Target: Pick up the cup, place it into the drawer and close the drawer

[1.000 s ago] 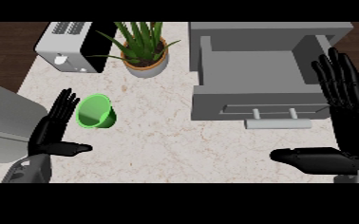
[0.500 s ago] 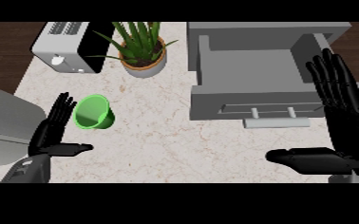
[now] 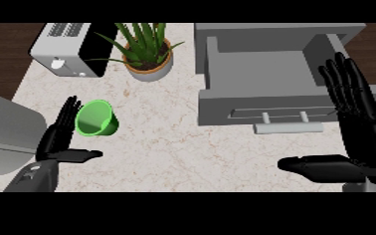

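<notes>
A pale marbled tabletop [image 3: 169, 144] is filling the view from above. One grey drawer [image 3: 260, 79] is standing pulled open and holding nothing, just ahead and to the inside of the right robot hand [image 3: 345, 124], with its front panel and handle [image 3: 288, 128] facing the robot. That right robot hand is resting at the view's right edge, fingers straight and spread, thumb pointing inward, gripping nothing.

Far across from it, ahead of the left robot hand [image 3: 60, 139], one white toaster [image 3: 67, 50] is sitting at the back, and one potted plant [image 3: 149, 55] is standing beside it, between toaster and drawer.

The left robot hand is showing at the lower left, fingers straight and apart, thumb out, holding nothing. One green cup [image 3: 96, 118] is standing upright on the tabletop just beside those fingers, to their right, whether touching cannot be told; its mouth is showing toward the camera.

Judging by this, the task is barely beginning: the cup is not yet grasped, so lifting, placing it in the drawer and closing the drawer are all remaining.
</notes>
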